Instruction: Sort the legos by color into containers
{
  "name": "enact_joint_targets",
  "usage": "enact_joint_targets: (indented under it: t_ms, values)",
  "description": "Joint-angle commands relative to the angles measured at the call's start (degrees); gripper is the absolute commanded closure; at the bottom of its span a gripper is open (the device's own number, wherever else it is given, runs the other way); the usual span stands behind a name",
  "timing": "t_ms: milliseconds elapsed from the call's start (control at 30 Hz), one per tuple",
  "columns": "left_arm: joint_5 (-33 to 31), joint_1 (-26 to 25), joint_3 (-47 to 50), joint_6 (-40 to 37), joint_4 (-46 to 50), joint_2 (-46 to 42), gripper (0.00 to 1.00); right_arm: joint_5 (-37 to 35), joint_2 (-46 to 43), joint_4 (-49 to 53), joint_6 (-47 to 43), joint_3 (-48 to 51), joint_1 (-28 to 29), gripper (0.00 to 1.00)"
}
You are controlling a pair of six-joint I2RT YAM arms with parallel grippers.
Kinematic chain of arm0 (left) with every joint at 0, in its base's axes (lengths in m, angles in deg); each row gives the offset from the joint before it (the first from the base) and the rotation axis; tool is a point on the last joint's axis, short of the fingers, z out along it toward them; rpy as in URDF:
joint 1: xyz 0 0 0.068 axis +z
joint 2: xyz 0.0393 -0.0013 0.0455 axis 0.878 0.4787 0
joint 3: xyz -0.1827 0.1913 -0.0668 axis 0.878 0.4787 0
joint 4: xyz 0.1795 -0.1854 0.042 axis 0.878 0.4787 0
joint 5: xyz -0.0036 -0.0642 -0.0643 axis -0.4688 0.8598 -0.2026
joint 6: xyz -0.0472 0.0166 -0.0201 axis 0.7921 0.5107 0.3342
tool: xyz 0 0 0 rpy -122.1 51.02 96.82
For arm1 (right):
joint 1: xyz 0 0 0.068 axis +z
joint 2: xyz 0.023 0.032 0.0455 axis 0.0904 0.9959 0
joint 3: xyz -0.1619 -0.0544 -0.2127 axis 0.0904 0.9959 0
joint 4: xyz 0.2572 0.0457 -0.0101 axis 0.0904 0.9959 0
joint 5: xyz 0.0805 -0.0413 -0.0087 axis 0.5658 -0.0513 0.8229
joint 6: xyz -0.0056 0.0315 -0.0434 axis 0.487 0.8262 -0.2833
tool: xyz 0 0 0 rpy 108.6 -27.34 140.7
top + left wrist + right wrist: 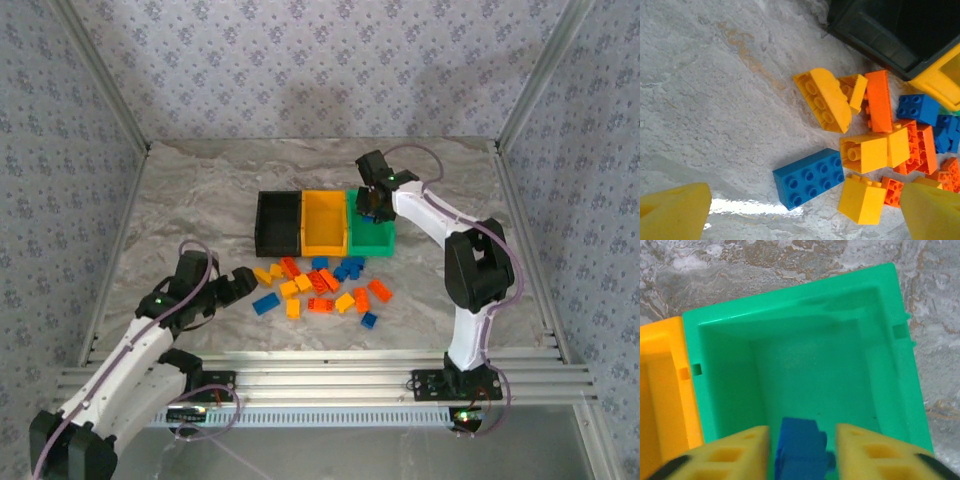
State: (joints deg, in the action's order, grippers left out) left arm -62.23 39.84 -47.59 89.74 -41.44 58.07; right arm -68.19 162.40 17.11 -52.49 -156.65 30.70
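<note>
Top external: grey marbled bench point(200, 180), floral-papered walls point(300, 60), aluminium rails point(330, 375) along the near edge. Black bin point(277, 243), yellow-orange bin point(323, 243) and green bin point(372, 242) joined in a row mid-bench; legos point(320, 285) scattered just near of them.

Left wrist adds stud detail: left fingers point(670, 212) wide over the pile's left edge, above a blue eight-stud brick point(810, 177).

Right wrist: right fingers point(725, 455) narrowly parted over the green bin's interior, blue brick point(800, 447) between them, green showing either side.

Left fingers point(675, 212) wide — right arm point(428, 212) outstretched, right fingers point(725, 455) parted.
</note>
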Motion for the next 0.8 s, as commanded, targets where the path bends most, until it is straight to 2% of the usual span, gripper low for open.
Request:
enact_joint_targets:
  t_ms: [0,167,333,533,767]
  values:
    - [-1.0,-0.5,-1.5,-2.2,0.7,2.2,0.04,0.0,-1.7,0.8,-0.1,-2.3,0.1,0.43]
    - [-1.6,-2.5,-0.3,-2.4,-2.2,5.6,0.12,-1.1,-7.8,-1.0,-0.8,1.6,1.9,0.37]
    - [-3.9,-6.9,0.0,-2.2,-5.9,10.6,0.12,-1.7,-14.6,-5.3,0.2,9.0,4.1,0.34]
    - [-9.9,-13.0,-2.9,-4.0,-5.0,18.7,0.09,-2.3,-19.7,-6.2,2.0,15.0,6.1,0.33]
    - [-19.9,-20.6,-6.6,-7.2,-2.0,25.0,0.09,-2.4,-24.8,-8.2,4.8,21.5,6.1,0.32]
